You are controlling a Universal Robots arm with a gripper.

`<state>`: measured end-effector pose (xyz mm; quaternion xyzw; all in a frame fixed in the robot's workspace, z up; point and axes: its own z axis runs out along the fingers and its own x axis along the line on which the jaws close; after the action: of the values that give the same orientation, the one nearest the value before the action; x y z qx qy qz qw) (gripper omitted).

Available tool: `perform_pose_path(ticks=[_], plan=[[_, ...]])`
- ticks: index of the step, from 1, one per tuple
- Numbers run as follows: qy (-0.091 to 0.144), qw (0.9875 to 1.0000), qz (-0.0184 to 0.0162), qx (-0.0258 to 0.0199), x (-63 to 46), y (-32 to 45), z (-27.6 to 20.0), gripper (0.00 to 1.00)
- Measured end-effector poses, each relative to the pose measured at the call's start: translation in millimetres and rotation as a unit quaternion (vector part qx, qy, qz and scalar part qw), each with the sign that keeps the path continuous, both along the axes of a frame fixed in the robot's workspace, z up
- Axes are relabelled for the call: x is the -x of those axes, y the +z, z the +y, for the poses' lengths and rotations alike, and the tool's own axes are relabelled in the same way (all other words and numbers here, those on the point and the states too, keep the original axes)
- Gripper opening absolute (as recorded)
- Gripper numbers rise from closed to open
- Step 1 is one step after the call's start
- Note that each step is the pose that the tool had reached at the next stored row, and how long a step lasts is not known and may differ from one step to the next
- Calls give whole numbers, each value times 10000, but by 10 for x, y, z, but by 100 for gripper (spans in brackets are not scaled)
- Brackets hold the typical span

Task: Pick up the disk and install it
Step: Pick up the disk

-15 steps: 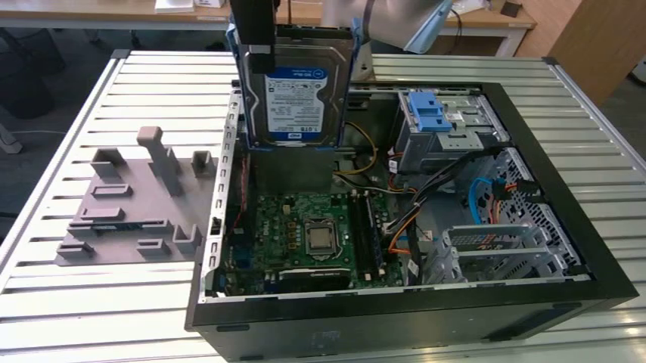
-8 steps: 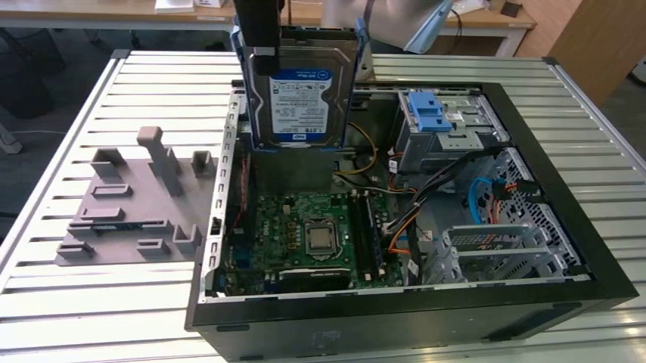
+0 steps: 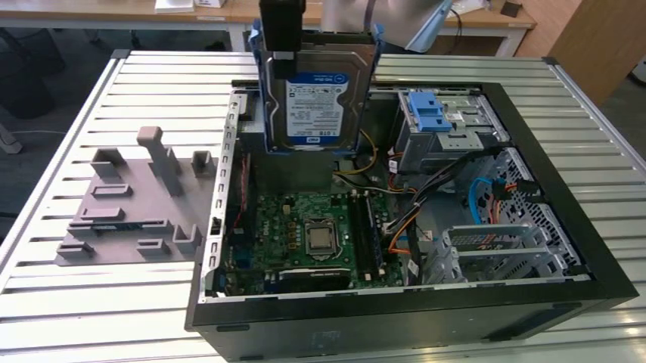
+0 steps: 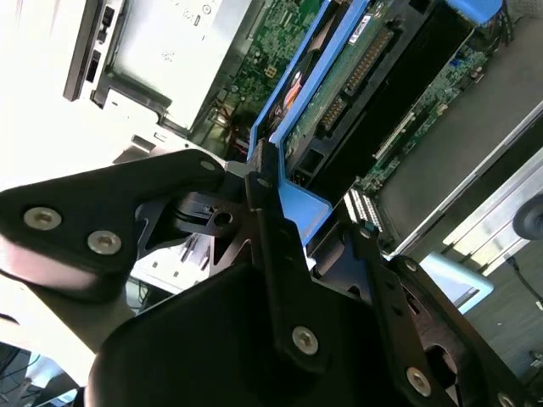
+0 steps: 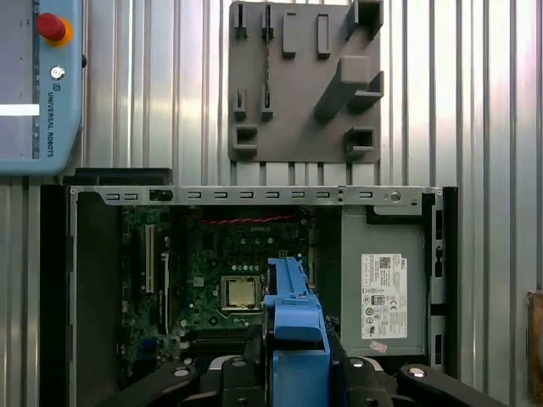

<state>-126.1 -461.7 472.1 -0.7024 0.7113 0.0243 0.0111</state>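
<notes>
You have one black gripper (image 4: 307, 219) clenched on one silver, blue-railed rectangular disk (image 3: 313, 98), upright above one open black computer case (image 3: 404, 311).

The disk (image 3: 315, 106) is seen cased in dull silver metal under a glossy paper label, framed by smooth blue plastic rails (image 5: 297, 339). The table (image 3: 151, 98) is formed of ribbed, brushed metal; the grey fixture (image 3: 131, 219) is moulded in matt plastic.

The disk (image 3: 315, 98) upright (labelled face toward the camera) over the open computer case (image 3: 404, 318)
</notes>
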Motion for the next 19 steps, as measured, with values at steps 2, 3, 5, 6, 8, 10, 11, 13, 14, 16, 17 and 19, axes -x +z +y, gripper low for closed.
perform_pose_path(ticks=[2, 3, 5, 6, 8, 10, 11, 13, 14, 16, 17, 19], plan=[[1, 10000, 0, -2, -38, -3, -17, 36], [1, 10000, 0, -2, -56, -4, -23, 36], [1, 10000, 1, -1, -80, -5, -29, 36], [1, 10000, 0, -2, -87, -7, -29, 36], [0, 10000, 0, -2, -100, -8, -30, 36], [0, 10000, 0, -2, -115, -11, -30, 36], [0, 10000, 1, -1, -126, -12, -29, 36], [0, 10000, 0, -2, -146, -15, -30, 36], [0, 10000, 0, -2, -154, -16, -30, 36], [0, 10000, 0, -2, -169, -18, -30, 36], [0, 10000, 1, -1, -178, -19, -30, 36], [0, 10000, 0, -2, -193, -22, -30, 36]])
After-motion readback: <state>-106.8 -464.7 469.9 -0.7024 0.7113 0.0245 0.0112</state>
